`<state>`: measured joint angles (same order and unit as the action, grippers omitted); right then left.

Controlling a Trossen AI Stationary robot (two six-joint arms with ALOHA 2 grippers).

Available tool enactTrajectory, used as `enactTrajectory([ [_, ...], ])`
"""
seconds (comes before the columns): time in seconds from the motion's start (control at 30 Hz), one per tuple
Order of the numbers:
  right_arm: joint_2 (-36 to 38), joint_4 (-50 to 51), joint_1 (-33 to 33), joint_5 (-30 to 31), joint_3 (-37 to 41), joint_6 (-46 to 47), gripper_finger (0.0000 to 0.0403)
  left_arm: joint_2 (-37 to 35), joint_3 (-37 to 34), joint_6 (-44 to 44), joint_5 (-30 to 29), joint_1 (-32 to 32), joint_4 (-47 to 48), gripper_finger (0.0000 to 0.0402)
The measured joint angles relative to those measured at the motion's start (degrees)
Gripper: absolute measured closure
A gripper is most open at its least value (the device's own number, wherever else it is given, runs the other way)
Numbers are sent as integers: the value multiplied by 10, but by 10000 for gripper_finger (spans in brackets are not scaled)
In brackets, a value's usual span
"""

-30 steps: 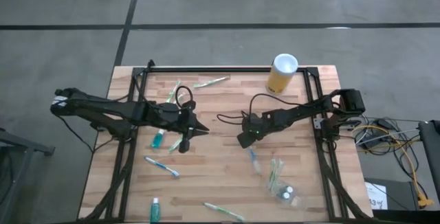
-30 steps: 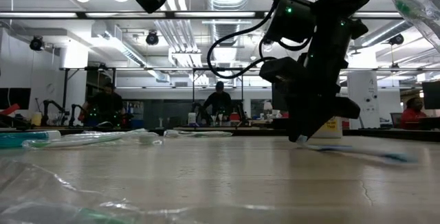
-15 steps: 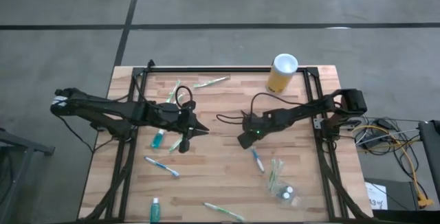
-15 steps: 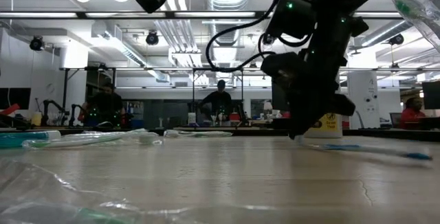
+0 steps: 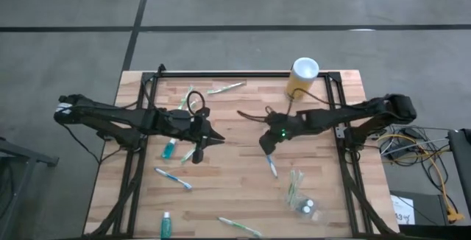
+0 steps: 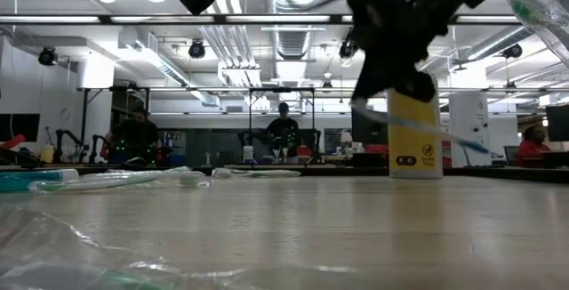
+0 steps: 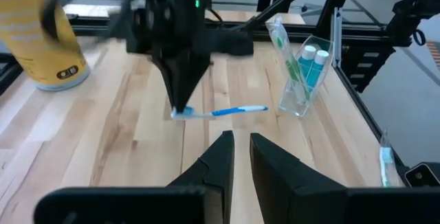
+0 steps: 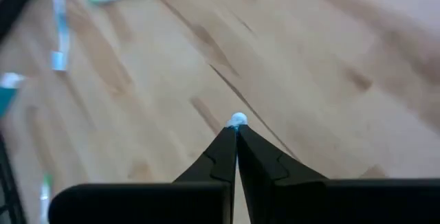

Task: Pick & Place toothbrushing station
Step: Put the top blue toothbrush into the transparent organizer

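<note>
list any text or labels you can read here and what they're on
No text can be read in any view.
Yellow cylinder: a dark logo and small print on its label, too blurred to read.
Tubes in the clear cup: no legible print.
Toothbrush: no visible marking.

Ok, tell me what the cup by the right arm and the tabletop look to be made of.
Cup: clear, glossy plastic by the look; the teal tubes inside show through its wall.
Tabletop: wood, pale planks with visible grain and seams, matte or lightly sealed finish.
</note>
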<state>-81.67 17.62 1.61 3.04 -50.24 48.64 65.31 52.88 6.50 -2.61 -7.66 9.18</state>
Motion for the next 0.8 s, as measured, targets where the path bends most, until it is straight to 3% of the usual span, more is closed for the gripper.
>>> enactTrajectory([
  [0.43, 226, -3, 18, -8, 0, -136, 394, 0, 0, 0, 0, 0, -82, 348],
  [0.8, 385, 0, 69, -144, 0, -202, 394, -1, 0, -1, -3, 1, -151, 348],
])
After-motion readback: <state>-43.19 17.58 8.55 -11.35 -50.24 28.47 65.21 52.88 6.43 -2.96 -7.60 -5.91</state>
